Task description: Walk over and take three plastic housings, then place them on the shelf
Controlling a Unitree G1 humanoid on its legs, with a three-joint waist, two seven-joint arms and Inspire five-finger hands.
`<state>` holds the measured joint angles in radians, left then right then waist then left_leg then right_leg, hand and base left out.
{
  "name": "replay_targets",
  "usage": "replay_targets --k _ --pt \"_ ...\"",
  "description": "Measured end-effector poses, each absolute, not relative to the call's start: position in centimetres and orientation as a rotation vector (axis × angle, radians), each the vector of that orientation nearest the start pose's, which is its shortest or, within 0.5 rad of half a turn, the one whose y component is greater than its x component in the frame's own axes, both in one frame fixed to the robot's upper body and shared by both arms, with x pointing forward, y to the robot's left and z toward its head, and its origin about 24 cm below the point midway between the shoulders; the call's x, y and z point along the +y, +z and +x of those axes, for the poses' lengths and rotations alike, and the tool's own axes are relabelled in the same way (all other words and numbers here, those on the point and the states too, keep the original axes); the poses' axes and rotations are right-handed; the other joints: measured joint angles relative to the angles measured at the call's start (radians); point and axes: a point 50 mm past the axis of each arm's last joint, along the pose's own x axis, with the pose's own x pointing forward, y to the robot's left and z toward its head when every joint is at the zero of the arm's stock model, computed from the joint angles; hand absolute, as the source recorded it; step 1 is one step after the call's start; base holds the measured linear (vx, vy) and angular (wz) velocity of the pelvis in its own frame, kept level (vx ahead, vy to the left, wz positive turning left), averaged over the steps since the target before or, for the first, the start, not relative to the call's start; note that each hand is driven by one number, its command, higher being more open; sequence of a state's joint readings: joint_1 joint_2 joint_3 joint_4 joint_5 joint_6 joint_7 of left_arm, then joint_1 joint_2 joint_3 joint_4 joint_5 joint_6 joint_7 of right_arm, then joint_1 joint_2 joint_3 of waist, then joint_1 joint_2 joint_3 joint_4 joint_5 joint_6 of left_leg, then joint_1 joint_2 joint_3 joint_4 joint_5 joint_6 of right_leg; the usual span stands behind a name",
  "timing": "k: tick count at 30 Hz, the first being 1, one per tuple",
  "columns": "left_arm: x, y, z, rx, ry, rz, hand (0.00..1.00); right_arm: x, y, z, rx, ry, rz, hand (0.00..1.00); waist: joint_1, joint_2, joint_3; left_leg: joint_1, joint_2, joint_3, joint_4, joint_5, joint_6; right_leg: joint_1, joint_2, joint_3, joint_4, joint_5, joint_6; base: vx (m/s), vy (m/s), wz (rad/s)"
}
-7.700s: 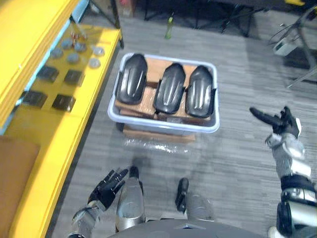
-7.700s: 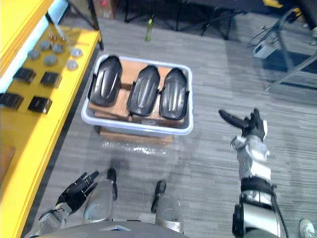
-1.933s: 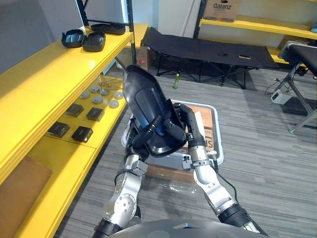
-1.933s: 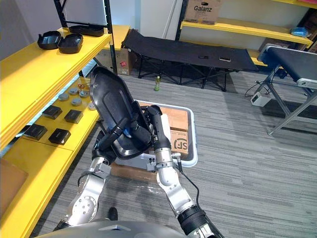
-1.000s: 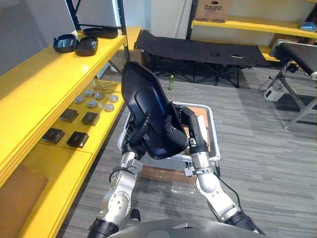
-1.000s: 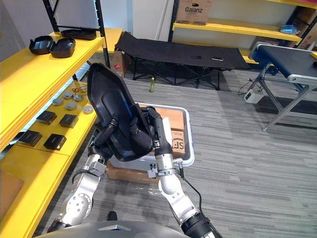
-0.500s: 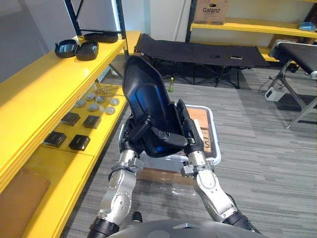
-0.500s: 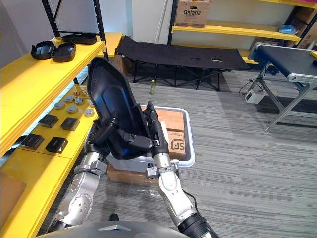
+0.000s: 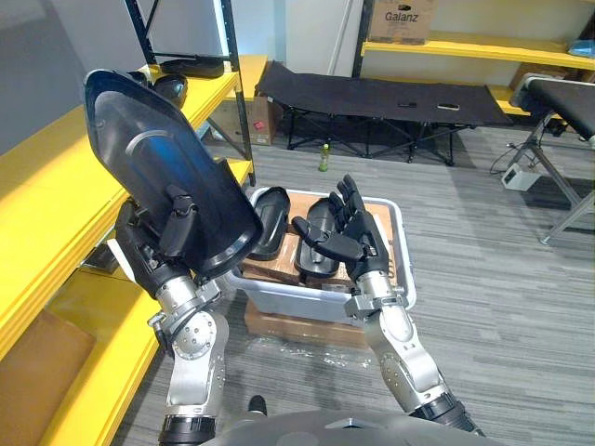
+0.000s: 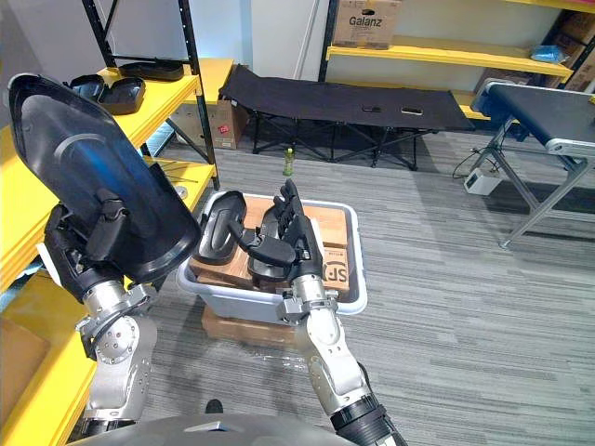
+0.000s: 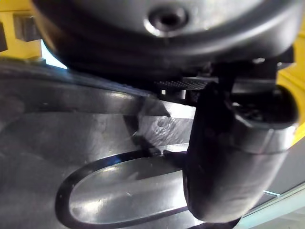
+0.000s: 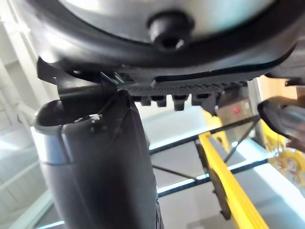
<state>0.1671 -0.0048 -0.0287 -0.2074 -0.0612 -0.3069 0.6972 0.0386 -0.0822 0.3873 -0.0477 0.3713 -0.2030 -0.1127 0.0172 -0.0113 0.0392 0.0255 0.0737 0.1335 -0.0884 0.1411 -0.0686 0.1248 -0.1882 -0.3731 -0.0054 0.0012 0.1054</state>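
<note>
Left eye view: left robot hand grips plastic housing.

The left arm and right arm are silver-grey, built of smooth, rounded segments. Just behind the left hand sits a round disc joint. Just behind the right hand is a bright metal collar, and further back a black band rings that arm. Both hands are black, with segmented fingers. Close up, each hand's casing is dark and curved, with a sunken screw, a toothed strip and a glossy thumb.
</note>
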Motion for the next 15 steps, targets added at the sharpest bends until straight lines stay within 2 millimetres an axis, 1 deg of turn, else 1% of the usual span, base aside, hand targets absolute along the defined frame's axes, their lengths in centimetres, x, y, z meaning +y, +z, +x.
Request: replay_targets --k 3,5,7,9,10,12,14,15 --pt "18.7 7.6 20.4 -0.329 0.732 -0.152 0.0 -8.5 5.8 23.0 -0.122 0.265 0.388 1.0 -0.002 0.0 0.001 0.0 0.004 0.004 0.0 -0.003 -0.004 -0.001 0.004 0.005 -0.005 -0.001 -0.001 0.02 -0.022 -0.05" --pt "19.0 7.5 20.3 -0.329 0.742 -0.145 0.0 -9.3 5.7 22.8 -0.121 0.254 0.432 1.0 -0.003 0.0 0.005 0.001 0.007 0.007 0.0 -0.004 -0.005 -0.001 0.007 0.008 -0.009 -0.001 -0.001 0.02 -0.023 -0.06" --pt "19.9 7.3 20.0 -0.324 0.758 -0.131 0.0 -10.7 5.2 22.7 -0.111 0.207 0.448 1.0 -0.008 0.001 0.007 0.001 0.009 0.009 0.0 -0.005 -0.005 -0.001 0.01 0.011 -0.011 0.0 -0.001 0.02 -0.022 -0.05" --pt "21.1 6.6 18.8 -0.302 0.775 -0.142 0.0 -13.1 4.4 22.3 -0.096 0.109 0.435 1.0 -0.015 0.002 0.011 0.001 0.009 0.012 0.0 -0.005 -0.003 -0.001 0.011 0.014 -0.013 0.0 -0.001 0.04 -0.023 -0.05" --pt "21.4 6.4 18.5 -0.293 0.782 -0.139 0.0 -13.7 4.2 22.2 -0.094 0.086 0.431 1.0 -0.017 0.002 0.013 0.002 0.01 0.013 0.0 -0.005 -0.003 -0.001 0.011 0.015 -0.014 0.0 -0.001 0.03 -0.018 -0.06" --pt "22.2 5.6 17.3 -0.263 0.812 -0.142 0.0 -15.4 3.7 22.1 -0.086 0.024 0.408 1.0 -0.019 0.002 0.027 0.006 0.013 0.021 0.002 -0.008 -0.006 -0.001 0.013 0.019 -0.015 0.001 0.0 0.03 -0.019 -0.11" --pt "22.5 5.2 16.6 -0.243 0.83 -0.139 0.0 -15.9 3.4 22.1 -0.075 0.012 0.397 1.0 -0.018 0.002 0.029 0.01 0.015 0.022 0.002 -0.01 -0.009 0.001 0.015 0.019 -0.015 0.0 0.001 0.03 -0.033 -0.05" --pt "22.7 5.3 16.2 -0.243 0.829 -0.146 0.0 -15.8 3.2 22.1 -0.069 0.021 0.397 1.0 -0.014 0.002 0.029 0.01 0.017 0.019 0.003 -0.012 -0.011 0.003 0.018 0.015 -0.015 0.0 0.0 0.03 -0.035 0.05"
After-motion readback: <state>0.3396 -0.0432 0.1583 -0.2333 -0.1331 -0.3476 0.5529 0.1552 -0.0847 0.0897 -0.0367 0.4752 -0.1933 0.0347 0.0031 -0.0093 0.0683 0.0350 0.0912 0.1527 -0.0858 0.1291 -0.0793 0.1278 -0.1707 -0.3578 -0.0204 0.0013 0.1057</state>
